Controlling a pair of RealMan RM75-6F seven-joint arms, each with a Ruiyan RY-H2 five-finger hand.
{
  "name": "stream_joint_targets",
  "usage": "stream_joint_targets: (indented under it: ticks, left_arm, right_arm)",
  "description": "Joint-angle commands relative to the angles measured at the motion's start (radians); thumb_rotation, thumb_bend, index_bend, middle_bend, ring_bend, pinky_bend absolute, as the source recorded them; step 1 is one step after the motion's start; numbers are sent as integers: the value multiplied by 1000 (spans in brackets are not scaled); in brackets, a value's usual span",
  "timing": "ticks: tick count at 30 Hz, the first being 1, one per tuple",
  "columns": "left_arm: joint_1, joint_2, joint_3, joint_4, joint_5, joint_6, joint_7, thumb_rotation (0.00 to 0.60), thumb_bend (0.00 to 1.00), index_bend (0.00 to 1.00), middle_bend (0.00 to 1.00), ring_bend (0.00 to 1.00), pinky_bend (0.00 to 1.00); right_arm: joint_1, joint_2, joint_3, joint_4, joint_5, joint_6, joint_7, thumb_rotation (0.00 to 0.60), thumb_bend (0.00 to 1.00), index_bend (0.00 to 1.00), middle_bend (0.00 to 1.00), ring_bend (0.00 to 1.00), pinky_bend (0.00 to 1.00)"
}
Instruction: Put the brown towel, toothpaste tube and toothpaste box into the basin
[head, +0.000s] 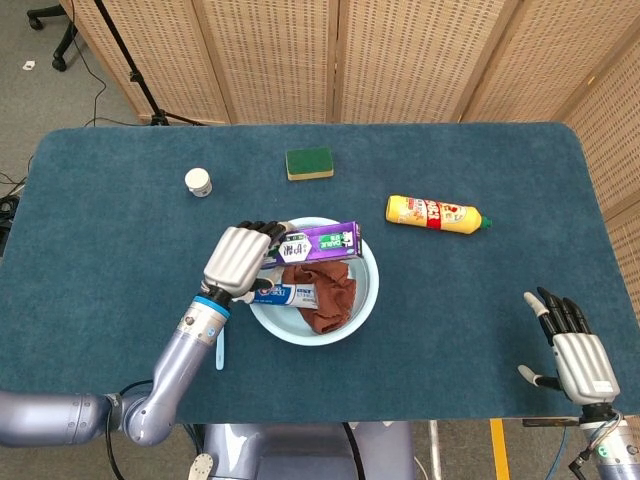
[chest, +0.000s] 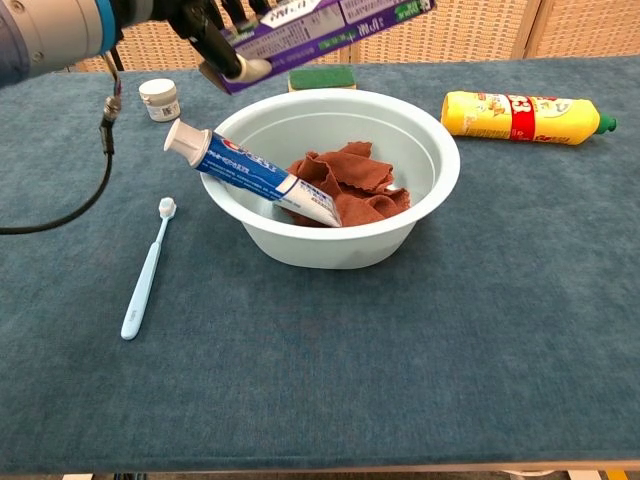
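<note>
Head view: my left hand (head: 237, 262) grips the purple toothpaste box (head: 322, 241) by one end, holding it level above the basin (head: 368, 285) for release. Brown towel (head: 322, 287) and toothpaste tube (head: 282, 293) already lie inside. Right hand (head: 577, 352) idle, fingers spread.

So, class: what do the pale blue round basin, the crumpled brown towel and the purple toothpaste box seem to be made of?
Pale blue round basin: likely plastic, smooth with a soft sheen. Crumpled brown towel: soft matte cloth, folded and wrinkled. Purple toothpaste box, held by the left hand: probably printed card, flat faces, sharp edges.
</note>
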Motion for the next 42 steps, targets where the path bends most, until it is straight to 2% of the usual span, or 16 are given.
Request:
stream_joint_targets:
  ticks: [1, 6, 8, 9, 13, 15, 18, 21, 36, 42]
  left_arm:
    - [-18, -18, 0, 18, -29, -14, 4, 600, 596, 786, 458, 410, 475]
    - [-43, -52, -3, 49, -69, -24, 4, 600, 579, 779, 445, 401, 475]
    - [-51, -66, 2, 58, -76, -26, 6, 600, 543, 730, 376, 333, 466]
    - [-56, -71, 6, 61, -80, -29, 9, 600, 517, 678, 306, 271, 444]
    - [-68, -75, 16, 61, -81, -37, 14, 600, 443, 454, 51, 46, 266]
    - [-71, -74, 19, 59, -76, -46, 7, 600, 419, 384, 7, 3, 197]
    - [-75, -67, 25, 53, -70, -56, -5, 600, 371, 288, 0, 0, 94]
    - [-75, -60, 29, 51, -54, -51, -10, 600, 336, 246, 0, 0, 49]
    - [-52, -1, 30, 11, -12, -30, -67, 600, 318, 226, 0, 0, 38]
    - [-21, 62, 34, -47, 18, -18, -102, 600, 318, 226, 0, 0, 38]
  right_arm:
    - [0, 1, 0, 0, -2, 2, 2, 600, 104, 0, 0, 0, 0]
    - [1, 1, 0, 1, -3, 0, 6, 600, 105, 0, 0, 0, 0]
    - [0, 1, 0, 1, -3, 2, 9, 600, 105, 0, 0, 0, 0]
    - [0, 2, 0, 2, -4, 4, 11, 600, 104, 0, 0, 0, 0]
    - [-1, 1, 2, 4, -6, 8, 18, 600, 105, 0, 0, 0, 0]
    - [-2, 0, 3, 6, -6, 11, 22, 600, 105, 0, 0, 0, 0]
    - [-3, -1, 4, 8, -9, 18, 27, 600, 105, 0, 0, 0, 0]
    - [-4, -2, 5, 9, -11, 21, 31, 600, 105, 0, 0, 0, 0]
    - [-1, -9, 0, 10, -15, 13, 16, 600, 105, 0, 0, 0, 0]
    - [-1, -12, -2, 9, -18, 13, 6, 600, 105, 0, 0, 0, 0]
